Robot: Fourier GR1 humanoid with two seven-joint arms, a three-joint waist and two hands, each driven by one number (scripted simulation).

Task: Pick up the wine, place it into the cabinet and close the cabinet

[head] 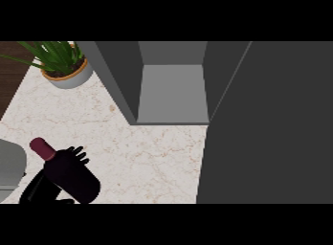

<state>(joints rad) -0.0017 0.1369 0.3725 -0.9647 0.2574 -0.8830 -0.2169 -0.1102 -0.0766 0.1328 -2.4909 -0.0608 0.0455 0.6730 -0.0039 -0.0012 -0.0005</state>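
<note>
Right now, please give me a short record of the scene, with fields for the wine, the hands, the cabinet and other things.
wine: dark bottle with a red cap, lower left, tilted, above the counter
left hand: fingers curled round the bottle
right hand: not in view
cabinet: open, inside looks bare; its door swung out at right
other: potted plant at upper left of the counter

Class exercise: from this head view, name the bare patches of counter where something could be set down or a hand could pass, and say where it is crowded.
Bare marble counter lies between the potted plant, the open cabinet and its dark door. The cabinet floor is also bare. It is crowded at lower left, where the left hand holds the wine bottle beside a grey object.
</note>
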